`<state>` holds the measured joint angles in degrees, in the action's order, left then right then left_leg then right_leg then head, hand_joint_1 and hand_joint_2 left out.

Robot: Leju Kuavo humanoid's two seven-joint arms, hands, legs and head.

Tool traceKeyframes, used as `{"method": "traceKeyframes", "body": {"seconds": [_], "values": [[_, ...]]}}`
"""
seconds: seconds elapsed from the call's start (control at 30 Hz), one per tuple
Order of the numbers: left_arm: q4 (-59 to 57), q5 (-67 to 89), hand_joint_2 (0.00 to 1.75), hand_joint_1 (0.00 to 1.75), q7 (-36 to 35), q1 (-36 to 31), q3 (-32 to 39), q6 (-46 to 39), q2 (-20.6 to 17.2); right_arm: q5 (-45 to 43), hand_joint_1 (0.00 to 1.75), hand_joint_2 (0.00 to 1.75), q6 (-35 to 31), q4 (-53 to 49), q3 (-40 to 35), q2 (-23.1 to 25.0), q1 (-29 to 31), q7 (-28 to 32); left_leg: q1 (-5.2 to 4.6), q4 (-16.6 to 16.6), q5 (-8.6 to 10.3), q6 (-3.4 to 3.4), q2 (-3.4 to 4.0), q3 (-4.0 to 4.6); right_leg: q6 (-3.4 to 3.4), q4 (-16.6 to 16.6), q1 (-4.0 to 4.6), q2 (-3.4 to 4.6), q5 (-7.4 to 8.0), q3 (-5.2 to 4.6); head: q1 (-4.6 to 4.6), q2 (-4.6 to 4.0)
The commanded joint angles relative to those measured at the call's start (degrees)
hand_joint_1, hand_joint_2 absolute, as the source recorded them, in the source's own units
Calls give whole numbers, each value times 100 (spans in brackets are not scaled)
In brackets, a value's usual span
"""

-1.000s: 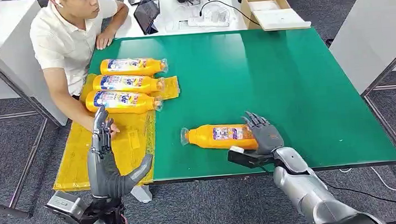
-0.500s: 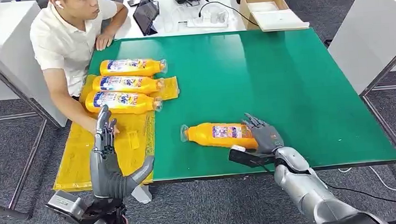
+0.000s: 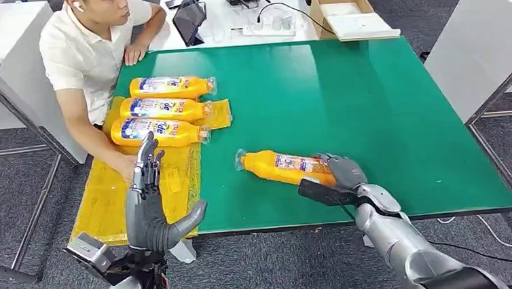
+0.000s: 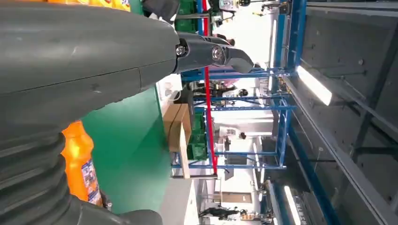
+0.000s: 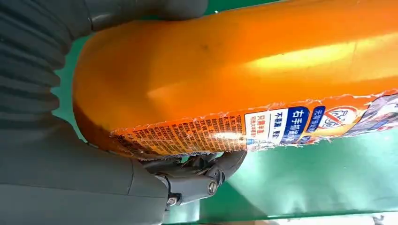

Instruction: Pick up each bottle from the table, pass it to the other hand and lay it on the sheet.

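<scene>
The right hand (image 3: 345,173) grasps the base of an orange bottle (image 3: 283,167) lying near the front of the green surface (image 3: 373,102), fingers (image 5: 202,176) wrapped around it. The left hand (image 3: 150,210) is raised with fingers released over the yellow sheet (image 3: 104,203), where three bottles (image 3: 162,109) lie at the far left beside a seated person (image 3: 90,54).

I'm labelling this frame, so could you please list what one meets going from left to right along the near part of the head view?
Yellow sheet → left hand → orange bottle → right hand, which grips the bottle's base → bare green table.
</scene>
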<state>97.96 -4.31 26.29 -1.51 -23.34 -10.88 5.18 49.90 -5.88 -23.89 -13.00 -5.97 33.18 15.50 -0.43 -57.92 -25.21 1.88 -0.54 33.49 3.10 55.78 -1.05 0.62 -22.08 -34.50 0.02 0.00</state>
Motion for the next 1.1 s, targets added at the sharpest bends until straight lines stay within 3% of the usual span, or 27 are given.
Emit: {"method": "traceKeyframes", "body": {"seconds": [0.03, 0.17, 0.27, 0.43, 0.53, 0.7, 0.87, 1.07, 1.1], "values": [[-367, -15, 175, 0, -28, -196, -110, 7, -155, -41, 175, 175, 236, 572, 170, 37, -381, 43, 12, 14, 3, -13, -22, -16, -14, -19, 13, -30, -3, 30, 0, -2], [-315, -94, 175, 0, -53, -39, 39, -106, -85, -739, 175, 175, 77, 156, 599, 325, -539, 1173, 11, 12, 0, -11, -14, -22, -13, -18, 13, -22, -4, 34, 2, 0], [-512, -950, 175, 0, -743, 132, 415, -259, 184, -1304, 175, 175, -106, -992, 634, 692, -972, 1887, 12, 12, -4, -12, 5, -21, -14, -16, 13, 1, 0, 31, 4, -2], [-811, -1732, 175, 0, -699, 254, 759, -432, 343, -2150, 175, 175, -1064, -3928, -115, 1029, -2045, 1632, 15, 13, -13, -26, 18, -6, -19, -5, 15, 13, -4, 11, 0, 0], [-957, -2642, 175, 0, -1066, 290, 1069, -272, 426, -2467, 175, 175, -1643, -4582, -289, 1121, -2232, 1634, 17, 2, -11, -24, 4, 39, -16, 11, 15, 7, -9, -29, -2, 0], [-1081, -2775, 175, 0, -1101, 343, 993, -79, 337, -2645, 175, 175, -1854, -4618, -399, 1078, -2267, 1675, 22, 5, -14, -21, -1, 46, -14, 7, 18, 0, -15, -31, 0, 0], [-885, -2632, 175, 0, -950, 441, 555, 868, 112, -2738, 175, 175, -1718, -4240, -618, 1116, -2106, 1846, 15, 7, -10, -20, 4, 62, -14, 2, 10, 7, -9, -45, -2, 0], [-895, -2600, 175, 0, -949, 445, 532, 915, 106, -2700, 175, 175, -1750, -4186, -668, 1187, -2099, 1857, 13, 6, -10, -20, -2, 65, -14, 2, 9, 1, -9, -48, 0, 0], [-930, -2552, 175, 0, -965, 433, 486, 1090, 78, -2770, 175, 175, -1388, -4081, -833, 1173, -2062, 1857, 16, 7, -14, -25, 0, 56, -19, 3, 13, 0, -14, -41, 0, 0]]}}
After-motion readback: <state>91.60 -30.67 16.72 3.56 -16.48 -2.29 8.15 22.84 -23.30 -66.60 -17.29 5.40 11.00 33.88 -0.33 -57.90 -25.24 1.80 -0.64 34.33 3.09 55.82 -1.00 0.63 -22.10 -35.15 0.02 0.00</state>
